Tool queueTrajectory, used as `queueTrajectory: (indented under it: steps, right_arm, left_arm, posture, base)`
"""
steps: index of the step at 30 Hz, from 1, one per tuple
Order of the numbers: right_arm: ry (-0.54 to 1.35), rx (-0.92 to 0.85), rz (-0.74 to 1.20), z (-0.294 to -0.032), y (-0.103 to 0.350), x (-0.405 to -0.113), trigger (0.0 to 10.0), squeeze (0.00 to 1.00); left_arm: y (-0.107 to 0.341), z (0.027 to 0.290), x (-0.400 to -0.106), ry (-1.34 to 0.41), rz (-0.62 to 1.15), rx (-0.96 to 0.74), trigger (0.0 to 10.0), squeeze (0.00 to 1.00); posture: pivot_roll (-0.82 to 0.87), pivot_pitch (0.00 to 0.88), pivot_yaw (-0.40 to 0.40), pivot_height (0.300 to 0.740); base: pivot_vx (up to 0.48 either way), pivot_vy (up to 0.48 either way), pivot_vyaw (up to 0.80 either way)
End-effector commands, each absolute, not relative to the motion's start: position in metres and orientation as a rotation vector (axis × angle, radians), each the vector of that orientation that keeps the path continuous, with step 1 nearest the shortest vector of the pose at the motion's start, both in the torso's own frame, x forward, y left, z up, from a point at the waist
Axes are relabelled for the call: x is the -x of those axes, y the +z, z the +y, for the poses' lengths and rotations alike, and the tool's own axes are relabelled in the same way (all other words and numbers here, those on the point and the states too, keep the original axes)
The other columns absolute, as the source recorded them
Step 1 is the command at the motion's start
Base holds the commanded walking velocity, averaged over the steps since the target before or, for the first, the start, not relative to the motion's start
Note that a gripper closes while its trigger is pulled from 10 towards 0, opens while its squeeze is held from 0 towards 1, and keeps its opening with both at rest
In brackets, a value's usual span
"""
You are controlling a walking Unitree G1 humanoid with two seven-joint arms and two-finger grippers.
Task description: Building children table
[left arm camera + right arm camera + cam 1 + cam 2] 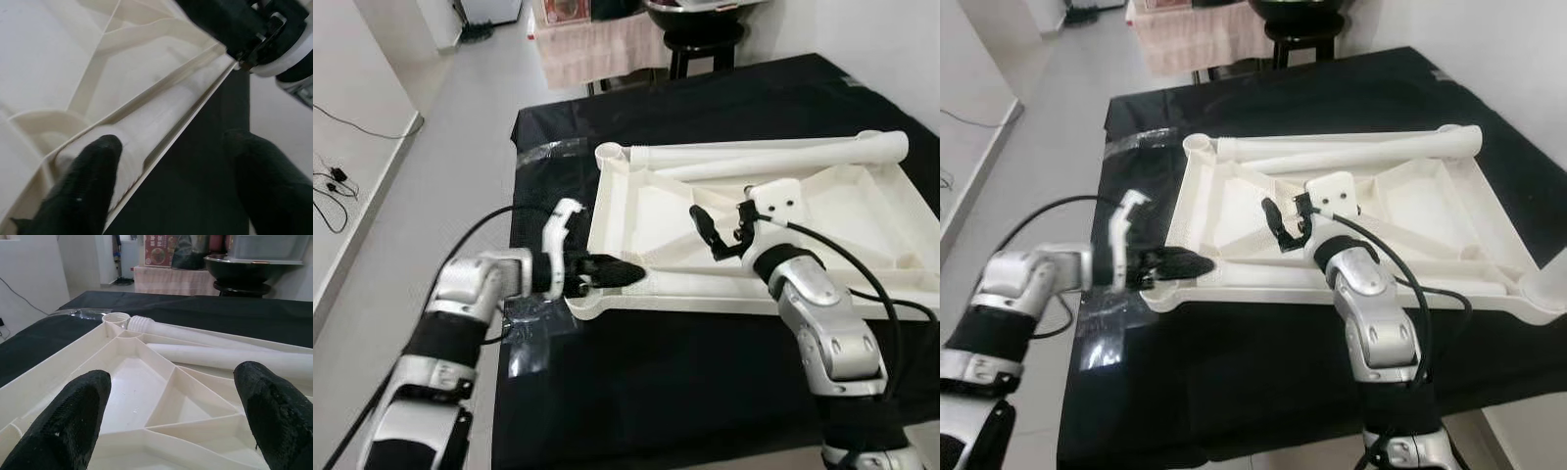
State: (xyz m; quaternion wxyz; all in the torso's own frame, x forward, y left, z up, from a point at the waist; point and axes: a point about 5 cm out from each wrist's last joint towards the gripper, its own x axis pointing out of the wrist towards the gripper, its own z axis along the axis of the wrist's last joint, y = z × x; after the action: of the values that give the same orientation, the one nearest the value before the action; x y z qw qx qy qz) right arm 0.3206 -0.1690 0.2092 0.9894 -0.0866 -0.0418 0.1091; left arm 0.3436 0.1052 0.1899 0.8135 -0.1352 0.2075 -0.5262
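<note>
The white tabletop (636, 211), lying upside down on the black cloth (656, 362), is running out of the left eye view at its right side, so its near right corner is not showing there. The left gripper (622, 273) is covering part of the near rim, and whether it is touching the leg (146, 122) lying in the channel cannot be told. The right arm (827, 333) is hiding a stretch of the near rim. Furniture beyond the cloth is being cropped at the top edge.
</note>
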Motion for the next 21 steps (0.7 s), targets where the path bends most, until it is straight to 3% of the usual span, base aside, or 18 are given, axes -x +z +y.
queueTrajectory:
  steps: [1, 5, 6, 12, 15, 21]
  right_arm:
    - [0.233, 0.178, -0.082, -0.165, 0.209, -0.321, 10.0, 0.00]
    - [0.228, 0.183, -0.080, -0.167, 0.209, -0.321, 10.0, 0.00]
    - [0.228, 0.184, -0.079, -0.167, 0.208, -0.321, 10.0, 0.00]
    - [0.230, 0.187, -0.076, -0.167, 0.207, -0.320, 10.0, 0.00]
    - [0.232, 0.187, -0.073, -0.167, 0.207, -0.320, 10.0, 0.00]
    - [0.232, 0.189, -0.068, -0.167, 0.206, -0.320, 10.0, 0.00]
  left_arm:
    - [0.184, 0.106, -0.344, -1.113, 0.483, 0.325, 10.0, 1.00]
    - [0.178, 0.103, -0.349, -1.076, 0.532, 0.386, 10.0, 1.00]
    - [0.175, 0.103, -0.351, -1.050, 0.553, 0.408, 10.0, 0.00]
    - [0.172, 0.104, -0.356, -0.957, 0.607, 0.453, 10.0, 0.00]
    - [0.177, 0.105, -0.367, -0.844, 0.615, 0.367, 10.0, 0.00]
    - [0.198, 0.098, -0.369, -0.844, 0.618, 0.378, 10.0, 0.00]
  posture:
    - [-0.11, 0.117, 0.101, 0.740]
    - [-0.11, 0.117, 0.102, 0.740]
    - [-0.11, 0.118, 0.102, 0.740]
    - [-0.11, 0.119, 0.102, 0.740]
    - [-0.11, 0.125, 0.103, 0.740]
    - [-0.11, 0.128, 0.101, 0.740]
  base:
    - [0.000, 0.000, 0.00]
    - [0.000, 0.000, 0.00]
    - [0.000, 0.000, 0.00]
    - [0.000, 0.000, 0.00]
    - [0.000, 0.000, 0.00]
    - [0.000, 0.000, 0.00]
